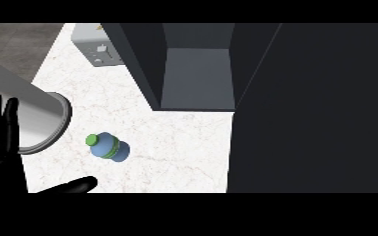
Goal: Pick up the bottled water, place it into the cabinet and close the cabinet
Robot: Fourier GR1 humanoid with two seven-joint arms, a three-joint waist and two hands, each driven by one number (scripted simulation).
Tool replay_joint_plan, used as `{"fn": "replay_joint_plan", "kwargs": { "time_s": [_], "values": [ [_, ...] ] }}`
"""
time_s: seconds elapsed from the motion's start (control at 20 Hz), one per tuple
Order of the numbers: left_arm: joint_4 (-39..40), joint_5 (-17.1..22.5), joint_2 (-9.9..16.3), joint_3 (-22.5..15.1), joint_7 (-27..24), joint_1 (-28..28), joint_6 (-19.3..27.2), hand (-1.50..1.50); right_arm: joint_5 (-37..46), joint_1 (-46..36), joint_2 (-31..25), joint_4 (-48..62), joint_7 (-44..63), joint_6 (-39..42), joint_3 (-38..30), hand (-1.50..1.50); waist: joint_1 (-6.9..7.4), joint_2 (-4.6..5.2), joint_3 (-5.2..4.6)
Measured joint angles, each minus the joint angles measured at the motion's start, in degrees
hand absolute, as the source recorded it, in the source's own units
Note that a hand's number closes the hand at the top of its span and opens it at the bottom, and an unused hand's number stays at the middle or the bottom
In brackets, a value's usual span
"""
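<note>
- Left robot hand [10, 145] shows at the left edge of your head view, black fingers pointing straight up beside a grey cylinder, with the thumb stretched out low toward the right; you can see it spread open and holding nothing.
- Right robot hand does not appear anywhere in your view.
- Bottled water [108, 146] stands on the white marbled table [177, 150], seen from almost straight above: a blue body with a green cap and a green band around it.
- You see the bottle just right of the left robot hand and above the outstretched thumb, apart from both, with bare table between them.
- Cabinet [196, 75] sits at the top centre, dark grey, its inside open to view and nothing on its floor; the bottle lies below and to the left of it, well apart.
- Cabinet door [303, 110] fills the right side of your view as a wide dark panel, swung open.
- Toaster [100, 50], light grey with a knob and lever on its face, stands at the top left just beside the cabinet's left wall.
</note>
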Motion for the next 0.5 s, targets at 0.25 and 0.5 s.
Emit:
{"fn": "replay_joint_plan", "kwargs": {
  "time_s": [0.25, 0.5],
  "values": [
    [-7.5, -6.0, -1.0, -10.5, 6.6, 4.1, 11.2, -1.5, -2.7, 3.4, -0.6, -8.7, 6.7, 1.2, 3.5, -1.5, -0.5, 0.07, 0.05],
    [-6.7, -12.8, -1.3, -21.4, 12.6, 2.8, 20.5, -1.5, -1.3, 5.6, -0.3, -13.9, 10.7, 0.4, 7.3, -1.5, -0.79, 0.16, 0.09]
  ]
}}
